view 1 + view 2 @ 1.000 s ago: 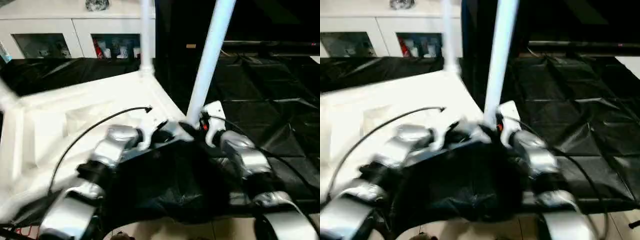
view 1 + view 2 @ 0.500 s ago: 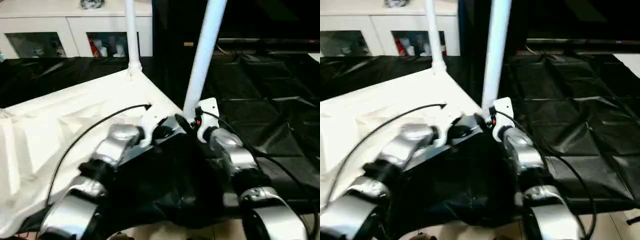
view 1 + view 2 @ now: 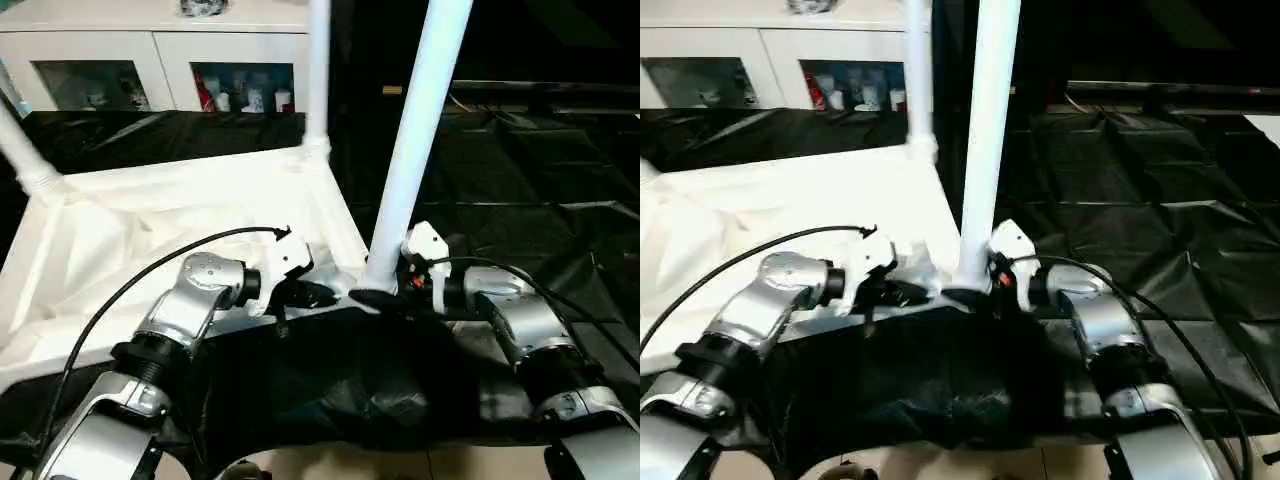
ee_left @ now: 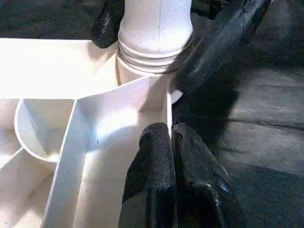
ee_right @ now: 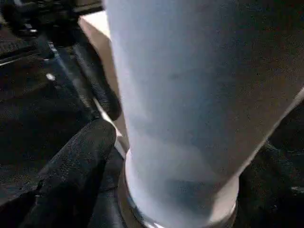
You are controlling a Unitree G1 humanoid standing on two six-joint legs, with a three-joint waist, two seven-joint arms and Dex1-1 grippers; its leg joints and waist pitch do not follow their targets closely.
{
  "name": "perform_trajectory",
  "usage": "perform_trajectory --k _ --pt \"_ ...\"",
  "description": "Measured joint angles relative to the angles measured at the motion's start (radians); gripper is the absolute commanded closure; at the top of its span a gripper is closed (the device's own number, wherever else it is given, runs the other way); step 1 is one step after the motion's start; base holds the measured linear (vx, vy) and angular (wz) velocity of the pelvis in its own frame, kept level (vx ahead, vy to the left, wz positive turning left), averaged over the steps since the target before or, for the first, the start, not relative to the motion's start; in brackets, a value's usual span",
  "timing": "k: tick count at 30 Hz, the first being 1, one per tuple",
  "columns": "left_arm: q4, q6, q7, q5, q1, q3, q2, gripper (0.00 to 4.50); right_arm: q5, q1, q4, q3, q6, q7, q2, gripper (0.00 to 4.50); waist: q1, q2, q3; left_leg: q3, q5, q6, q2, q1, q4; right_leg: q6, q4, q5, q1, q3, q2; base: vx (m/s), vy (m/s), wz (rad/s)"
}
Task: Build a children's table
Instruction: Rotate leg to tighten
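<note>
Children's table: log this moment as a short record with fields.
tabletop: white tabletop lying upside down on black sheeting, ribbed underside up
legs standing: three white tube legs in view; nearest leg upright in the near corner socket
left claw: left claw shut, fingertips at the tabletop wall beside that socket
right claw: right claw at the base of the nearest leg
background: white glass-door cabinet
</note>
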Motion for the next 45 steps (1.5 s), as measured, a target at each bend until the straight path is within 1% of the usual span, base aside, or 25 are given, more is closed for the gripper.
perform_trajectory --k 1,3,5,7,8,9,13,16,19,20,21,22,24,26,30,32,33,34,36,39,40,41,42,45 --pt "-0.002 0.0 -0.006 -0.001 0.0 -0.002 0.003 4.5 0.003 0.0 -0.001 0.001 0.002 0.012 -0.003 0.83 0.001 0.0 0.0 0.0 0.0 0.0 0.0 0.0 0.0 0.0 0.0 0.0 0.0 0.0 0.0 0.0 0.0 0.0" --pt "-0.014 0.0 -0.033 -0.006 0.003 -0.013 0.019 4.5 0.008 0.003 -0.013 0.003 0.022 0.048 -0.009 0.83 0.001 0.0 0.0 0.0 0.0 0.0 0.0 0.0 0.0 0.0 0.0 0.0 0.0 0.0 0.0 0.0 0.0 0.0" --pt "-0.02 0.001 -0.052 -0.009 0.007 -0.014 0.025 4.5 0.015 0.008 -0.026 0.004 0.036 0.07 -0.013 1.1 0.003 0.0 0.0 0.0 0.0 0.0 0.0 0.0 0.0 0.0 0.0 0.0 0.0 0.0 0.0 0.0 0.0 0.0" --pt "-0.029 0.004 -0.07 -0.01 0.012 -0.015 0.031 4.5 0.023 0.011 -0.037 0.005 0.048 0.088 -0.016 1.22 0.005 0.0 0.0 0.0 0.0 0.0 0.0 0.0 0.0 0.0 0.0 0.0 0.0 0.0 0.0 0.0 0.0 0.0" --pt "-0.036 0.006 -0.076 -0.012 0.016 -0.015 0.034 4.5 0.026 0.011 -0.042 0.005 0.056 0.094 -0.018 1.41 0.006 0.0 0.0 0.0 0.0 0.0 0.0 0.0 0.0 0.0 0.0 0.0 0.0 0.0 0.0 0.0 0.0 0.0" --pt "-0.041 0.008 -0.079 -0.014 0.02 -0.015 0.035 4.5 0.029 0.013 -0.044 0.006 0.06 0.099 -0.019 1.41 0.007 0.0 0.0 0.0 0.0 0.0 0.0 0.0 0.0 0.0 0.0 0.0 0.0 0.0 0.0 0.0 0.0 0.0" --pt "-0.047 0.013 -0.086 -0.014 0.026 -0.015 0.037 4.5 0.033 0.031 -0.063 0.007 0.063 0.098 -0.019 1.74 0.009 0.0 0.0 0.0 0.0 0.0 0.0 0.0 0.0 0.0 0.0 0.0 0.0 0.0 0.0 0.0 0.0 0.0" --pt "-0.044 0.021 -0.068 -0.014 0.026 -0.014 0.026 4.5 0.033 0.047 -0.079 0.002 0.072 0.085 -0.009 1.82 0.013 0.0 0.0 0.0 0.0 0.0 0.0 0.0 0.0 0.0 0.0 0.0 0.0 0.0 0.0 0.0 0.0 0.0" --pt "-0.024 0.024 -0.008 -0.008 0.023 0.001 -0.003 4.5 0.029 0.048 -0.075 -0.023 0.092 0.004 0.009 1.85 0.012 0.0 0.0 0.0 0.0 0.0 0.0 0.002 0.0 -0.001 0.001 0.0 0.001 0.0 0.0 0.0 0.0 0.0" --pt "-0.007 0.025 0.022 -0.005 0.017 0.008 -0.016 4.5 0.024 0.045 -0.065 -0.039 0.099 -0.043 0.026 1.85 0.01 -0.001 0.0 0.0 0.0 0.0 0.0 0.003 0.0 -0.001 0.001 0.001 0.001 0.0 0.0 0.0 0.0 0.0" --pt "0.013 0.026 0.056 -0.001 0.003 0.013 -0.029 4.5 0.02 0.037 -0.048 -0.055 0.099 -0.103 0.047 1.85 0.007 -0.001 0.0 -0.001 0.0 0.0 0.0 0.003 0.0 -0.002 0.001 0.001 0.002 0.0 0.0 0.0 0.0 0.0" --pt "0.046 0.033 0.113 0.013 -0.017 0.026 -0.054 4.5 0.011 0.019 -0.015 -0.086 0.1 -0.206 0.09 1.86 0.002 -0.002 0.0 -0.001 0.0 0.0 0.0 0.004 0.0 -0.003 0.001 0.002 0.002 0.0 0.0 0.0 0.0 0.0" --pt "0.08 0.043 0.19 0.02 -0.038 0.035 -0.088 4.5 0.001 -0.002 0.017 -0.116 0.1 -0.343 0.136 1.86 -0.008 -0.002 0.0 -0.001 0.0 -0.001 -0.001 0.004 -0.001 0.0 0.001 0.001 0.002 0.001 0.0 0.0 0.0 0.0" --pt "0.114 0.045 0.263 0.029 -0.056 0.047 -0.124 4.5 -0.004 -0.02 0.047 -0.145 0.098 -0.471 0.179 1.86 -0.012 -0.002 0.0 -0.001 0.0 -0.001 -0.001 0.005 -0.001 0.0 0.001 0.001 0.002 0.001 0.0 0.0 0.0 0.0" --pt "0.163 0.048 0.378 0.051 -0.093 0.055 -0.178 4.5 -0.018 -0.063 0.097 -0.192 0.086 -0.698 0.256 1.86 -0.012 -0.001 -0.001 -0.001 0.0 -0.001 -0.001 0.004 -0.004 0.0 0.0 0.002 0.001 0.0 0.0 0.0 0.0 0.0" --pt "0.173 0.048 0.4 0.053 -0.097 0.067 -0.19 4.5 -0.041 -0.072 0.13 -0.194 0.034 -0.764 0.282 1.86 -0.012 -0.001 -0.001 -0.001 0.0 -0.001 -0.001 0.004 -0.004 -0.002 0.0 0.002 0.001 0.0 0.0 0.0 0.0 0.0" --pt "0.173 0.047 0.401 0.053 -0.097 0.068 -0.19 4.5 -0.046 -0.072 0.142 -0.194 0.004 -0.768 0.285 1.86 -0.012 -0.001 -0.001 -0.001 0.0 -0.001 -0.001 0.004 -0.005 0.0 0.0 0.002 0.001 0.0 0.0 0.0 0.0 0.0" --pt "0.172 0.046 0.399 0.053 -0.097 0.068 -0.19 4.5 -0.045 -0.072 0.146 -0.194 -0.006 -0.763 0.285 1.86 -0.011 -0.001 -0.001 -0.001 0.0 -0.001 -0.001 0.004 -0.005 0.001 0.0 0.001 0.001 0.001 0.0 0.0 0.0 0.0" --pt "0.17 0.041 0.381 0.053 -0.097 0.066 -0.182 4.5 -0.035 -0.072 0.145 -0.204 -0.003 -0.733 0.284 1.17 -0.012 -0.001 -0.001 -0.001 0.0 -0.001 -0.001 0.004 -0.006 0.002 -0.001 0.0 0.001 0.001 0.0 0.0 0.0 0.0" --pt "0.17 0.033 0.355 0.053 -0.097 0.064 -0.168 4.5 -0.026 -0.07 0.138 -0.208 0.008 -0.659 0.273 1.1 -0.016 -0.001 -0.001 -0.001 0.0 -0.001 -0.001 0.004 -0.006 0.002 -0.001 0.0 0.0 0.001 0.001 0.0 0.0 0.0" --pt "0.17 0.032 0.345 0.053 -0.097 0.064 -0.163 4.5 -0.026 -0.07 0.137 -0.208 0.01 -0.637 0.267 0.8 -0.017 -0.001 -0.001 -0.001 0.0 -0.001 -0.001 0.004 -0.006 0.002 -0.001 0.0 0.0 0.001 0.001 0.0 0.0 0.0" --pt "0.17 0.032 0.338 0.053 -0.097 0.064 -0.16 4.5 -0.025 -0.07 0.137 -0.206 0.011 -0.62 0.261 0.8 -0.017 -0.001 -0.001 -0.001 0.0 -0.001 0.0 0.004 -0.006 0.002 -0.001 0.0 0.0 0.0 0.001 0.0 0.0 0.0" --pt "0.167 0.032 0.326 0.053 -0.097 0.062 -0.155 4.5 -0.026 -0.07 0.137 -0.192 0.011 -0.585 0.244 0.68 -0.017 -0.001 0.0 -0.001 0.0 -0.001 -0.001 0.004 -0.006 0.002 -0.001 0.0 0.0 0.0 0.001 0.0 0.0 0.0" --pt "0.143 0.032 0.275 0.052 -0.091 0.046 -0.121 4.5 -0.031 -0.062 0.124 -0.142 0.011 -0.435 0.179 0.68 -0.016 -0.002 0.0 -0.001 0.0 -0.001 0.0 0.004 -0.006 0.002 -0.001 0.0 0.0 0.0 0.001 0.0 0.0 0.0"
